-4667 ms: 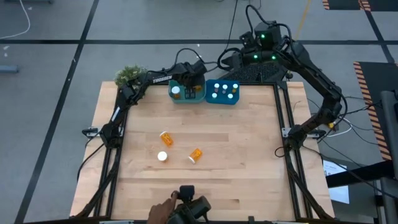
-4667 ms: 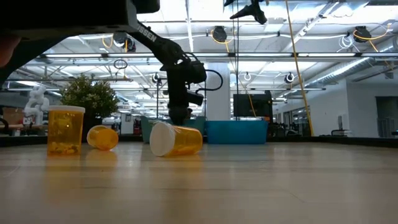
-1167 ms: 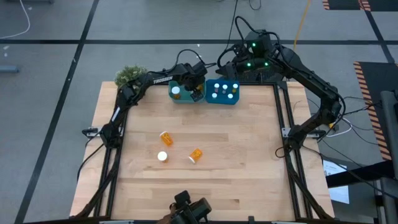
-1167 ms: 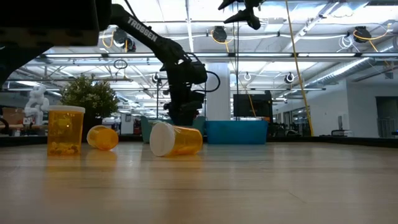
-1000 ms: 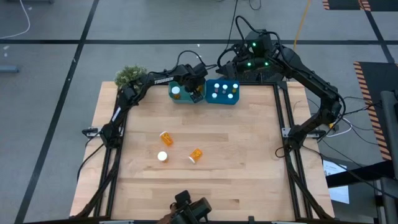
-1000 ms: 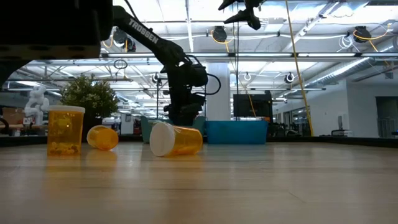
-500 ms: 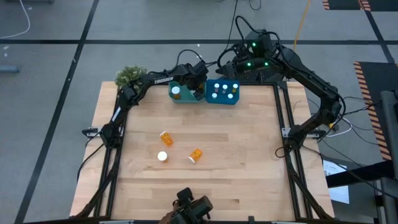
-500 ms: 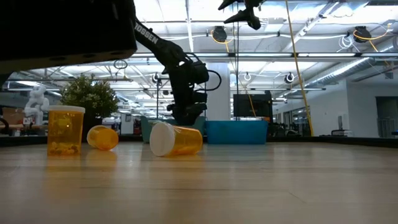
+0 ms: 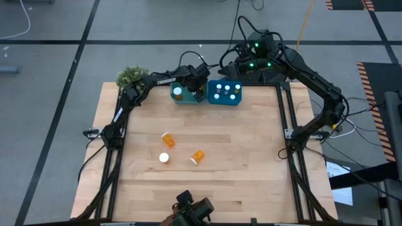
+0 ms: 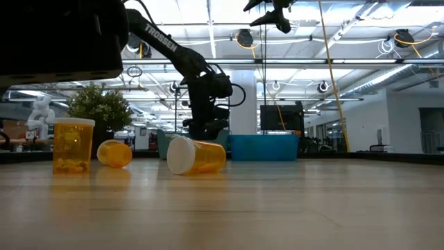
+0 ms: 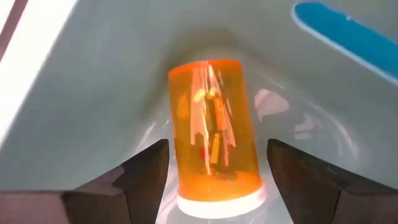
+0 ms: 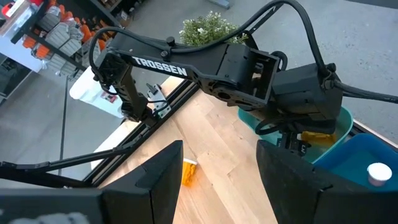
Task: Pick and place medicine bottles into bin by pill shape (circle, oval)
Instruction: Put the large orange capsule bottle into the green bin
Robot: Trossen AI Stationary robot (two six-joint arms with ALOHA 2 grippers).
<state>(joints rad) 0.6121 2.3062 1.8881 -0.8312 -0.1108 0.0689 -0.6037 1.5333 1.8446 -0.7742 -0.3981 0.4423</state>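
1. Now the orange bottle (image 11: 214, 134) that the left arm carried lies inside the teal bin (image 9: 183, 98) at the table's far edge, its white cap toward the wrist camera, and the left gripper (image 11: 214, 180) stands spread on either side of it with a clear gap on both flanks.
2. Over the last second the left wrist has tipped a little above that bin while the bottle stayed put, which reads as a release just made: this bottle counts as sorted.
3. Just beside it, the blue bin (image 9: 225, 93) holds several white-capped bottles standing upright, and one white cap (image 9: 178, 91) shows in the teal bin too.
4. Out on the wooden table (image 9: 251, 163), three bottles remain: one standing (image 10: 72, 145), one on its side near it (image 10: 114, 153), and another lying with its cap toward the low camera (image 10: 196, 155). None of them has shifted over the past few seconds.
5. Beyond the bins, the right gripper (image 12: 219, 165) waits above the far edge with its fingers apart, holding nothing.
6. My judgement: the next job is to lift the left arm clear of the teal bin and go back for one of those three.
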